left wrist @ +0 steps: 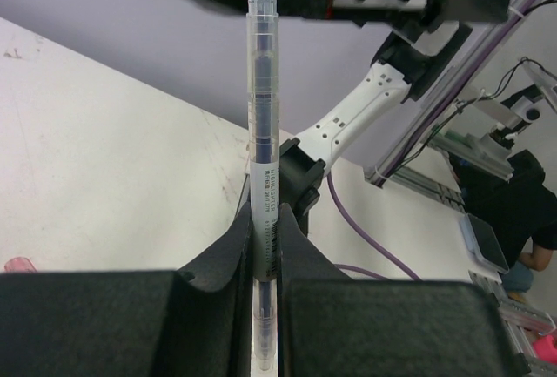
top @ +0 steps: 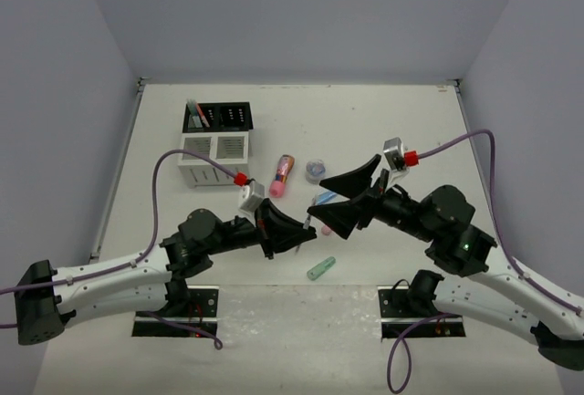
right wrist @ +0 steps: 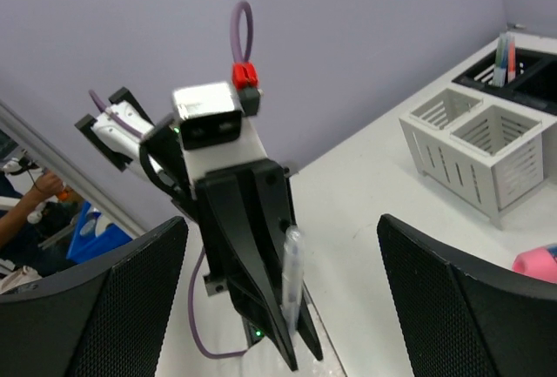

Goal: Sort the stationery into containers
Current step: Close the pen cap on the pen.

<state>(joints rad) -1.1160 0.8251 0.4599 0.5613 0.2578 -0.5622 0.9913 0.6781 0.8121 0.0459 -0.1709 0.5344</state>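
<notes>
One clear pen [left wrist: 264, 133] sits pinched in the left tool [left wrist: 264, 259].

A clear-barrelled pen [left wrist: 264, 133] with a dark core and a printed label is clamped in the left tool [left wrist: 265, 251] and sits crosswise between its tips, off the surface [top: 411, 130]. At the far left stands the black slotted rack [top: 226, 118], with 2 or 3 thin pens [top: 193, 109] upright in its left corner. The lower white slatted box [top: 214, 158], with 2 compartments, joins its near side. A pink patterned tube [top: 283, 174] lies just right of the box, with a small grey-blue roll [top: 317, 171] beside it. A green capsule-shaped piece [top: 320, 268] lies tilted nearer the front. What looks like a blue piece [top: 328, 198] lies mid-surface, mostly hidden.
</notes>
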